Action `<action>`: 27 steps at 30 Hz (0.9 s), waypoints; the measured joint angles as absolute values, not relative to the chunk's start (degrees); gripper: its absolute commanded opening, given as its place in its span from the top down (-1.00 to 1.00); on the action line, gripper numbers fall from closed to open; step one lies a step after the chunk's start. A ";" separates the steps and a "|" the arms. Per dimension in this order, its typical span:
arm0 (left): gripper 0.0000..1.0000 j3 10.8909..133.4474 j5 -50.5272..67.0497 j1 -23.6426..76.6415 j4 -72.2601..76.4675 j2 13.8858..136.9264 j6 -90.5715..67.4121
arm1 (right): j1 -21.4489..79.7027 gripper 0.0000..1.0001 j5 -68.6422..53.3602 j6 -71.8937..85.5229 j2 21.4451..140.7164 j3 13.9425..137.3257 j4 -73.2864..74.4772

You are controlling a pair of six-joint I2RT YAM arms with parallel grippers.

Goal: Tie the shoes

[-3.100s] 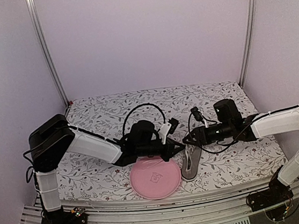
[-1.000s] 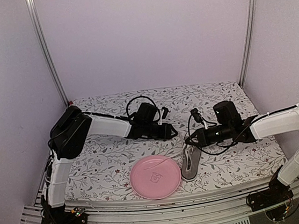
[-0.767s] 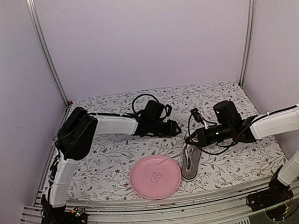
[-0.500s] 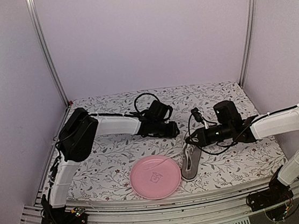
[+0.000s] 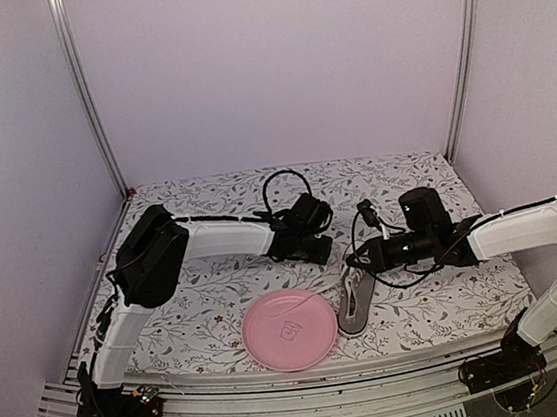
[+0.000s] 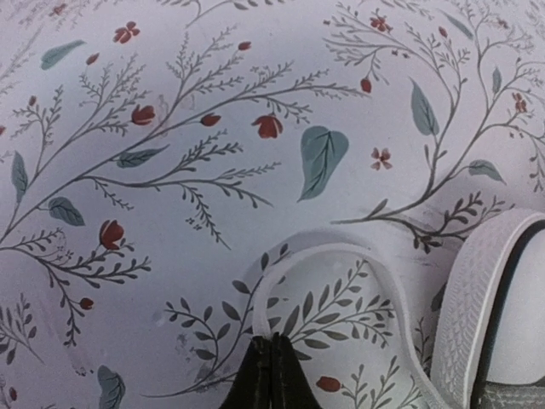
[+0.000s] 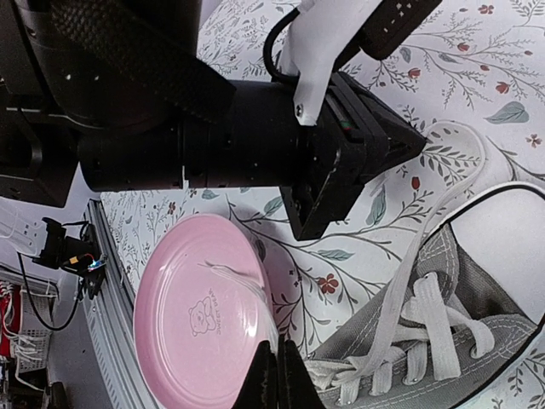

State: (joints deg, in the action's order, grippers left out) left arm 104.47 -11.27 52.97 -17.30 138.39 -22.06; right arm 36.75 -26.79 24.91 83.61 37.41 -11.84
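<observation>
Our right fingers (image 7: 261, 388) pinch a thin white strand (image 7: 244, 296) over the pink plate (image 7: 183, 341), beside the grey sneaker (image 7: 477, 345); the left fingers (image 7: 396, 141) meet a lace loop (image 7: 467, 162).

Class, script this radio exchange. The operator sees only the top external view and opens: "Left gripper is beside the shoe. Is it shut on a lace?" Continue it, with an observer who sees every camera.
Observer: Yes. In the left wrist view the left gripper is shut, and the white lace loop runs right into its tips.
Operator: What about the right gripper?
Observer: The right wrist view shows the right gripper shut too, with a pale lace end rising from its tips across the pink plate.
Operator: Is any bow formed?
Observer: Not that I can see. On the shoe the laces only cross between the eyelets.
</observation>
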 measured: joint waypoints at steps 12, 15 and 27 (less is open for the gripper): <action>1.00 83.26 -7.51 53.01 -8.10 121.51 -23.35 | 36.75 0.96 -24.01 26.39 82.65 37.26 -11.62; 1.00 76.44 -2.07 53.08 -4.86 112.14 -25.63 | 36.75 0.96 -22.65 27.27 82.65 37.32 -11.11; 1.00 59.77 16.43 63.75 2.83 99.55 -39.38 | 36.75 0.96 -19.92 29.82 83.83 40.32 -9.39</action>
State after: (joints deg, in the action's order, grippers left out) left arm 59.77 16.43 63.75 2.83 99.55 -39.38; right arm 36.75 -19.92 29.82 83.83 40.32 -9.39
